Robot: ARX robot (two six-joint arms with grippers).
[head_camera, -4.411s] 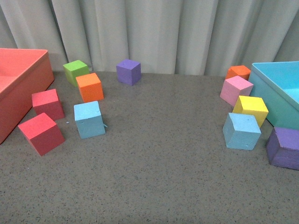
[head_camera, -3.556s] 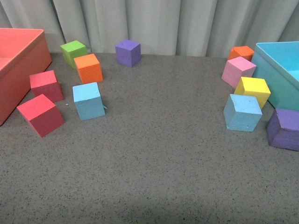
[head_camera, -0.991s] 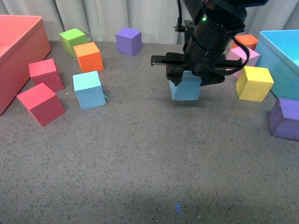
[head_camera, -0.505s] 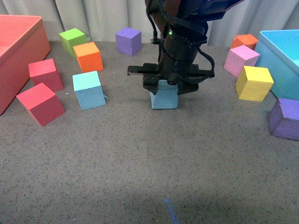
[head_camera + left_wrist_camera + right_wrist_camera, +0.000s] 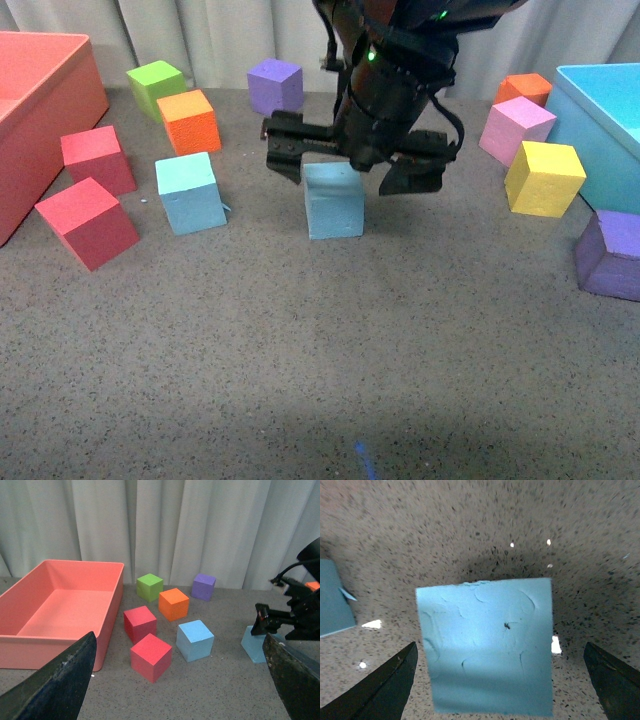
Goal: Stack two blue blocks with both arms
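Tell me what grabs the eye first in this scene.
The black right arm's pincer hangs open over a sky-blue foam cube standing mid-table. A matching sky-blue foam cube sits apart to its left, near a big coral-red open bin.

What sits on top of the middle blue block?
Nothing rests on the blue block: its top is bare. The open right gripper hangs above, hiding whatever lies behind.

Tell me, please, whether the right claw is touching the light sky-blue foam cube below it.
Apart. The right wrist view shows the right claw open, with bare grey tabletop on both sides between it and the light sky-blue foam cube.
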